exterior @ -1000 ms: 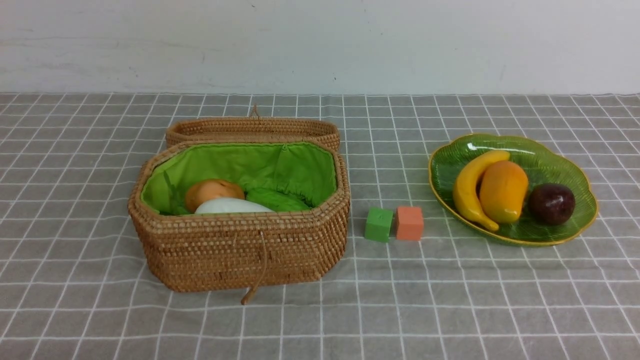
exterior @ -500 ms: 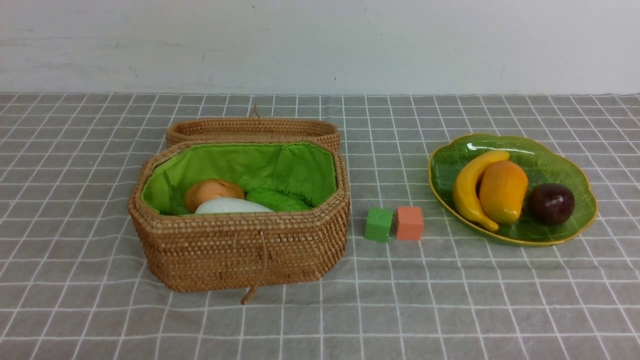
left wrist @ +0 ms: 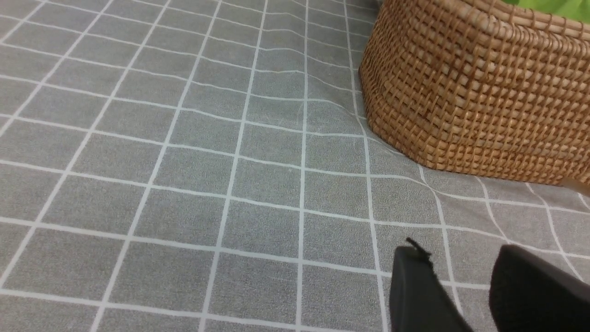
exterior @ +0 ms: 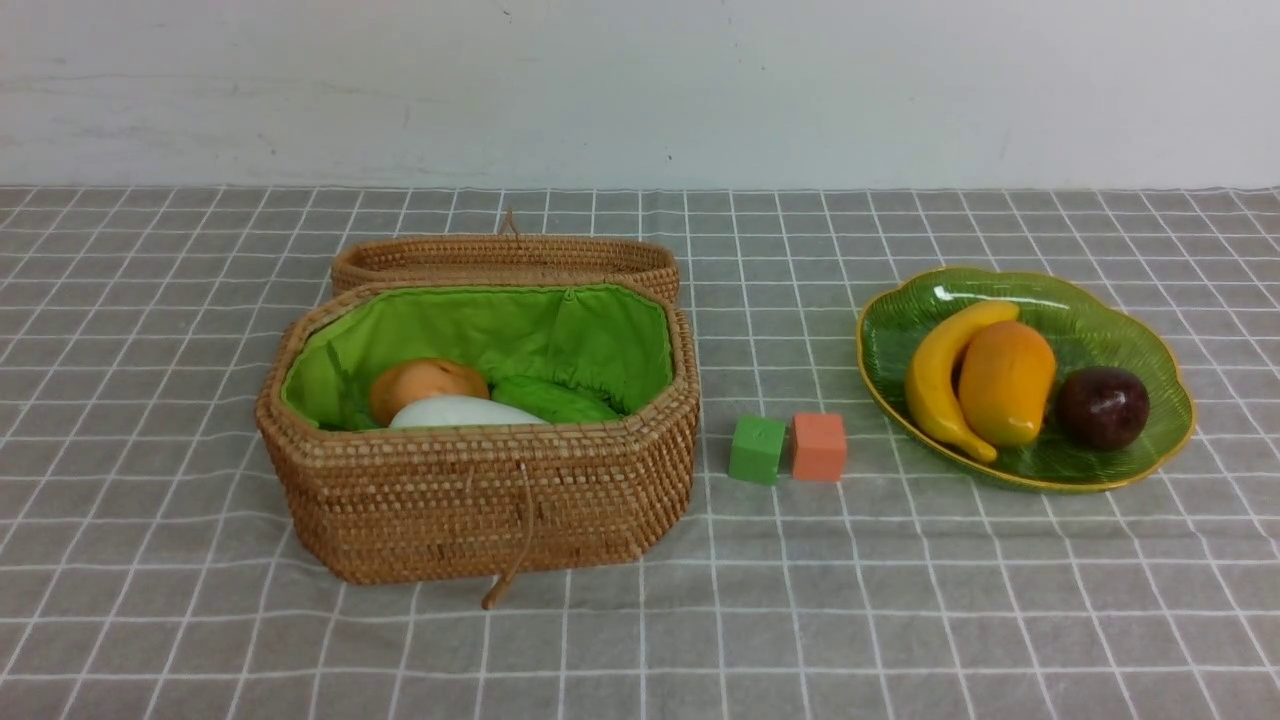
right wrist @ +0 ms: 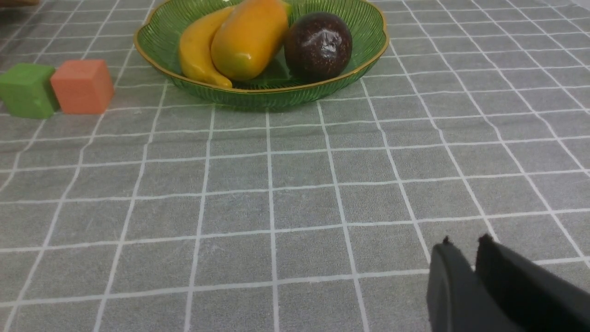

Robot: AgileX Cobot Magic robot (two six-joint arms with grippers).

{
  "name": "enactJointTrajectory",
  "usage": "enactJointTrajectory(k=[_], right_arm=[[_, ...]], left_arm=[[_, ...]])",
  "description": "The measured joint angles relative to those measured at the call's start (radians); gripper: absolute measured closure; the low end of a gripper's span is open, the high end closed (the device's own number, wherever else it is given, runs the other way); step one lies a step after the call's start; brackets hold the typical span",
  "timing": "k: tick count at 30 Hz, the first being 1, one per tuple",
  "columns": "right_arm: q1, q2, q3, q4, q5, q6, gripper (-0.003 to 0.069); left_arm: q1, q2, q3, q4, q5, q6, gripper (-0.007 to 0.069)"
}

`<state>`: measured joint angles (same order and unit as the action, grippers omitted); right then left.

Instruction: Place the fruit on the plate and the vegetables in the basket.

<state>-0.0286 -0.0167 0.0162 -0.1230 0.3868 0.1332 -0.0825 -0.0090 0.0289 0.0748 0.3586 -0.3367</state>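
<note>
- The banana [exterior: 937, 385] lies on the green plate [exterior: 1165, 440], at the left side of it in the front view, and its curve goes around one side of the mango
- The mango [exterior: 1007, 385] is also on the plate, between the banana and the dark purple fruit, and it touches the banana
- The purple fruit [exterior: 1103, 408] sits on the same plate, just beside the mango, to the right in the front view
- The potato [exterior: 428, 388] is inside the basket [exterior: 480, 510], on the left part of the space which I can see
- The white radish [exterior: 465, 411] is in the basket too, in front of the potato, and the front rim hides its lower part
- The cucumber [exterior: 555, 398] lies in the basket, to the right of the potato, partly hidden by the rim
- The green lining [exterior: 610, 335] covers the inside of the basket; the lid [exterior: 505, 252] is open behind it, and a cord [exterior: 528, 530] hangs at the front
- The green cube [exterior: 757, 450] and the orange cube [exterior: 819, 447] stand close together on the grey cloth [exterior: 640, 650], between basket and plate
- The left gripper [left wrist: 461, 253] has its jaws open, with the cloth visible between them
- The right gripper [right wrist: 465, 244] has its jaws a little open, with a narrow gap between the tips
</note>
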Motion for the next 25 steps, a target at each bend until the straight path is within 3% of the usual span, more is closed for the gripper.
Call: enactJointTrajectory(k=[25], right_arm=[[0.0, 0.0, 0.0, 0.0, 0.0, 0.0, 0.0536]], left_arm=[[0.0, 0.0, 0.0, 0.0, 0.0, 0.0, 0.0386]])
